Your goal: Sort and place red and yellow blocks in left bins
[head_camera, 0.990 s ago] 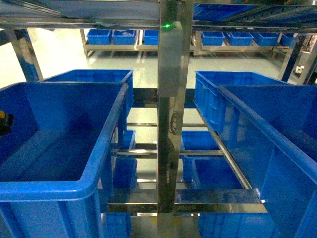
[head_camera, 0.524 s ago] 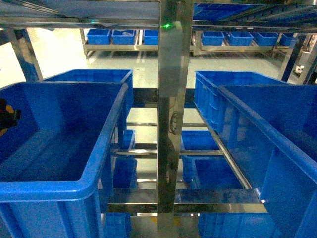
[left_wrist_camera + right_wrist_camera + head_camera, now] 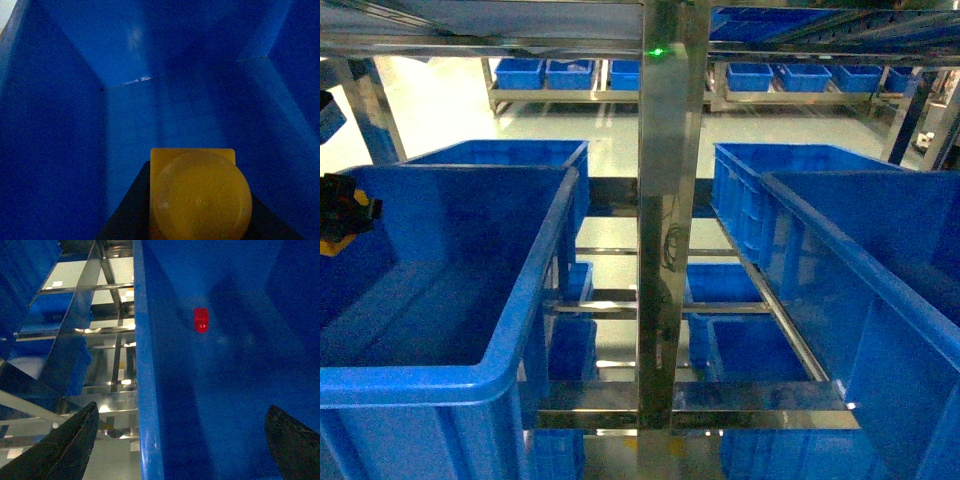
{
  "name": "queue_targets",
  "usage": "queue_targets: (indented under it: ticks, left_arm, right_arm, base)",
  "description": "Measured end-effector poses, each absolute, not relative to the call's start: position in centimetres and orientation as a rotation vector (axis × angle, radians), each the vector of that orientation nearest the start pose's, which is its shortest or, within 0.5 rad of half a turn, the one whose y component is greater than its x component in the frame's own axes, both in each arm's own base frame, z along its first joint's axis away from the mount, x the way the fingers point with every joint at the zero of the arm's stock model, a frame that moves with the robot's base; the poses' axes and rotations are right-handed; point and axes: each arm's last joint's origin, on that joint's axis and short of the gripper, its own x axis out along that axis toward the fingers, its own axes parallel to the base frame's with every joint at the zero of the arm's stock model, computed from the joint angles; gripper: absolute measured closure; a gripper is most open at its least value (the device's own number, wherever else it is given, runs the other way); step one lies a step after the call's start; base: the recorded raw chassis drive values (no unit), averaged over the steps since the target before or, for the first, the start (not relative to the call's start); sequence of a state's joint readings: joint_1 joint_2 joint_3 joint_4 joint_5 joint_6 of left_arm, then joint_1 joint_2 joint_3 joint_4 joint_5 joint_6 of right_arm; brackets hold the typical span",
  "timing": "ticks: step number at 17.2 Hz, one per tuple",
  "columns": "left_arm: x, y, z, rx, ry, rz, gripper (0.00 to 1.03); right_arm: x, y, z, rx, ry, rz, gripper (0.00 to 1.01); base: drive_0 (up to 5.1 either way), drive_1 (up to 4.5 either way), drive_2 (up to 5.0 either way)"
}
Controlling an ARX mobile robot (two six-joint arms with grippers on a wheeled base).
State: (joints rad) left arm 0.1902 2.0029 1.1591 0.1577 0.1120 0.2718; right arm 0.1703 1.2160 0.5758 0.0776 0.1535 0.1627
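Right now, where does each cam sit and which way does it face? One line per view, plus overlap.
Head: on the robot, facing forward and slightly down at a steel rack post between blue crates; left gripper at the left edge.
Left wrist: looks down into the left crate; yellow block in the gripper fills the foreground.
Right wrist: looks down over a crate rim; red block inside; both dark fingertips spread.
Shared: head and left wrist both show the left crate and yellow block.

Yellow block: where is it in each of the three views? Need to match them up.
Head: yellow block at far left edge, held by the left end effector over the near-left blue bin.
Left wrist: bottom centre, stud toward camera, bin floor beyond.
Right wrist: not in view; only a red block there.
Shared landmark: that bin's blue interior.
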Motion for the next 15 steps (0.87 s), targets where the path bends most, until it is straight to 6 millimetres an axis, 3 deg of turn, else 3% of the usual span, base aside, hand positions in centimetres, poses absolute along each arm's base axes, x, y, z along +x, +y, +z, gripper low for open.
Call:
queue_targets:
  ticks: [3,6,11,15]
  left_arm:
    - [39.7,7.2,12.6,0.152,0.729,-0.018,0.76]
    - [40.0,7.4,11.9,0.153,0.744,-0.009,0.76]
    - [42.6,8.7,10.2,0.142,0.792,0.016,0.76]
    - [44.3,9.3,10.0,0.149,0.790,0.036,0.76]
  right_arm:
    - [23.9,3.7,20.1,0.068,0.555,-0.029,0.03]
    - [23.9,3.7,20.1,0.068,0.555,-0.029,0.03]
    - [23.9,3.7,20.1,0.068,0.555,-0.029,0.03]
    - [23.9,3.7,20.2,0.068,0.554,-0.029,0.03]
  base:
    - [0.0,0.00,0.0]
    - [0.0,0.00,0.0]
    - [0.0,0.00,0.0]
    - [0.0,0.00,0.0]
